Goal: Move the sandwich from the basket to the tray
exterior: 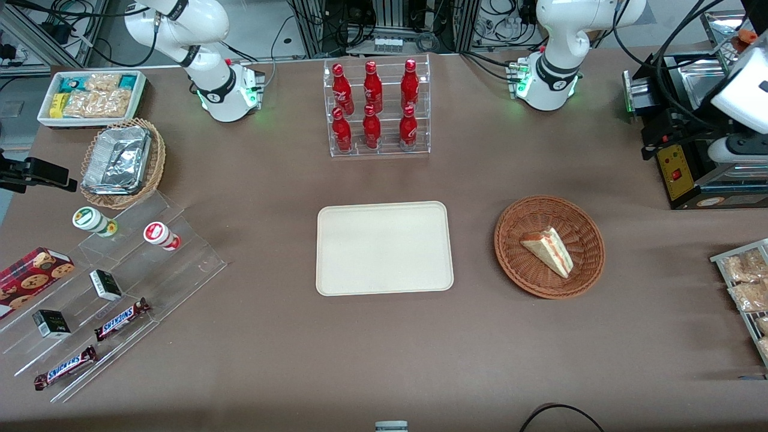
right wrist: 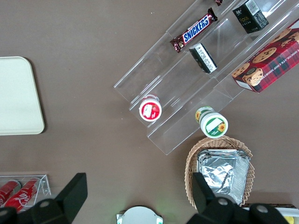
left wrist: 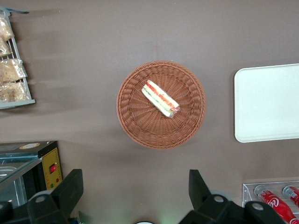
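One sandwich [exterior: 549, 251] lies in the round reddish-brown basket [exterior: 517, 266], resting on its side with the pale bread face up and the orange-red and green layers showing along one cut edge. In your wrist view the same sandwich [left wrist: 160, 98] sits slightly off the middle of the basket [left wrist: 135, 126], its striped edge turned up toward the camera. The basket stands on the brown table [exterior: 384, 360] beside the tray [exterior: 384, 248], apart from it, toward the working arm's end. The tray is flat, cream-beige and bare; one rounded end of it [left wrist: 266, 102] shows in the wrist view.

Your gripper [left wrist: 135, 193] hangs high above the table, over a spot just outside the basket rim, touching nothing. Its two dark fingers [left wrist: 70, 189] stand wide apart with nothing between them.

Farther from the front camera than the tray, a clear rack holds six red bottles [exterior: 375, 108]. Toward the parked arm's end you see a tan wicker basket with foil [exterior: 120, 159], a white bin of snacks [exterior: 93, 96] and a stepped clear stand [exterior: 120, 288] carrying chocolate bars, small boxes and two cups. At the working arm's end sit a black machine [exterior: 690, 162] and a wire rack of snack bags [exterior: 744, 282].
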Robot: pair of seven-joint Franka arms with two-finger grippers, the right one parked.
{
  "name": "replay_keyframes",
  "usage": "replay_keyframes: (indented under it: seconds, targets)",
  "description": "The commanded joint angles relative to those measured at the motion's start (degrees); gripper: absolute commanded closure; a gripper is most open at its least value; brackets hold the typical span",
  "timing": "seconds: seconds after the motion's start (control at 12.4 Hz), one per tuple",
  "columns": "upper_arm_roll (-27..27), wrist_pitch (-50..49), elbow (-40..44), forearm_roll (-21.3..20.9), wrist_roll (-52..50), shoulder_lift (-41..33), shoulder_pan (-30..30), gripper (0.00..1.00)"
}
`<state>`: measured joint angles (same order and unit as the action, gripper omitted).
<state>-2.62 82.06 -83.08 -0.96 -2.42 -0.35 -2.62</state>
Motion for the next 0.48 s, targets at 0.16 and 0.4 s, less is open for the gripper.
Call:
replay_keyframes:
  seconds: [0.16, 0.4]
  targets:
    - [0.16, 0.11, -0.41, -1.15, 0.05, 1.66, -0.54, 0.00]
    - [-0.37, 7.81, -9.07, -1.24, -4.85, 2.11, -0.54, 0.00]
